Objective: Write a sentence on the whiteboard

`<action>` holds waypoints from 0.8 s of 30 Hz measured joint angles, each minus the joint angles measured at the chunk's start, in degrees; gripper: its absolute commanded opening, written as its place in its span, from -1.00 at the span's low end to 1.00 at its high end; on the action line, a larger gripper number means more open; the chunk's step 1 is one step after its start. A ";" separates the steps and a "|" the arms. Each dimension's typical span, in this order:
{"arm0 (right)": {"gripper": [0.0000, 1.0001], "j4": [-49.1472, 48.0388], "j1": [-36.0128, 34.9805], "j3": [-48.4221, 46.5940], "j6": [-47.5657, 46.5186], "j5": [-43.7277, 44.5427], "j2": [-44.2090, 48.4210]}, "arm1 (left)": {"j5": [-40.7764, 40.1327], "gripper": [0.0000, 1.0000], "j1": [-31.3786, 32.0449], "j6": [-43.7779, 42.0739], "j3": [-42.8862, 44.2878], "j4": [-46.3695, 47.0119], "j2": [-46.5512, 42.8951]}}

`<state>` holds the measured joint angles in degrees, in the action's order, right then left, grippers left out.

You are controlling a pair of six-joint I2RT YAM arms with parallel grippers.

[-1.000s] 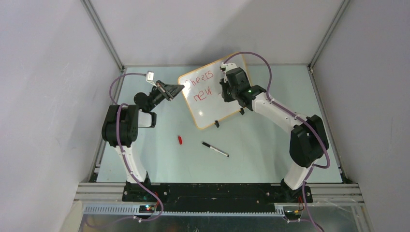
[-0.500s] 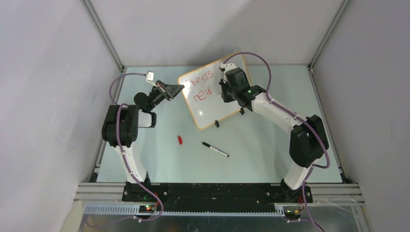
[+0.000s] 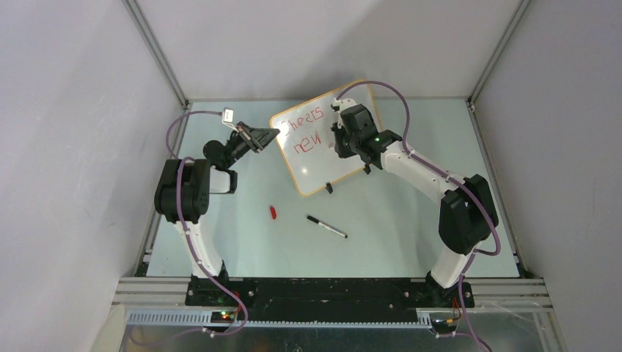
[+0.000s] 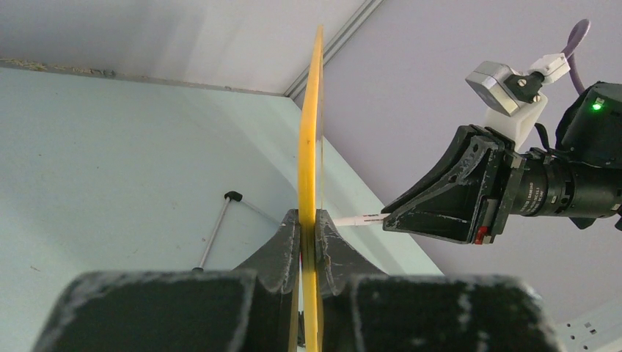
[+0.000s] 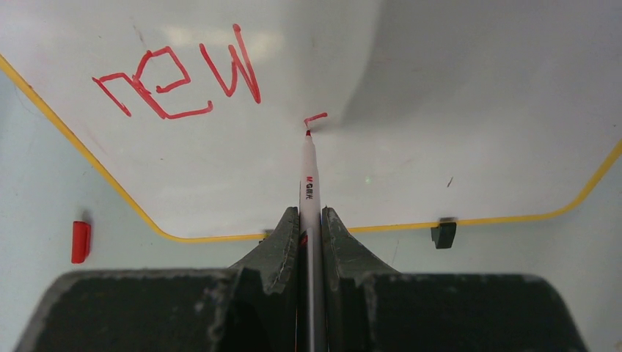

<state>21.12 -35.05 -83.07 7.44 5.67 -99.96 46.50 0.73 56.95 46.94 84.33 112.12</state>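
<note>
My left gripper [image 4: 308, 220] is clamped on the left edge of the whiteboard [image 3: 323, 143], one finger on each face, the orange rim running up between them. The board stands propped at the far middle of the table [image 3: 411, 235], turned at an angle, with a black clip foot [image 5: 442, 233] on its near edge.

My right gripper [image 5: 310, 216] is closed tight on the red marker [image 5: 309, 176], which points straight out from between my fingers. Its tip is at the white surface, just below a short fresh red stroke [image 5: 315, 117].

The sentence [image 3: 306, 130] reads "Cheers" on the far row and "new" on the row beneath it, and the new stroke sits just right of "new".

On the table nearer to me lies a small red cap [image 3: 273, 213], and to its right a black pen [image 3: 326, 226], both well apart from the board.
</note>
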 measured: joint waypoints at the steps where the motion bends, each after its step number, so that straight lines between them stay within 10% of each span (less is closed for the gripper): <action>1: -1.00 0.22 0.00 0.00 0.00 0.11 0.00 | 0.00 -1.00 0.00 0.00 0.00 0.00 0.00; 24: -1.00 0.83 -0.09 0.00 -0.17 1.46 0.00 | 0.00 -1.00 0.00 0.00 0.00 0.00 -0.04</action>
<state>21.96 -35.14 -83.07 7.27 7.14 -99.96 46.50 0.73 56.95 46.94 84.33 112.07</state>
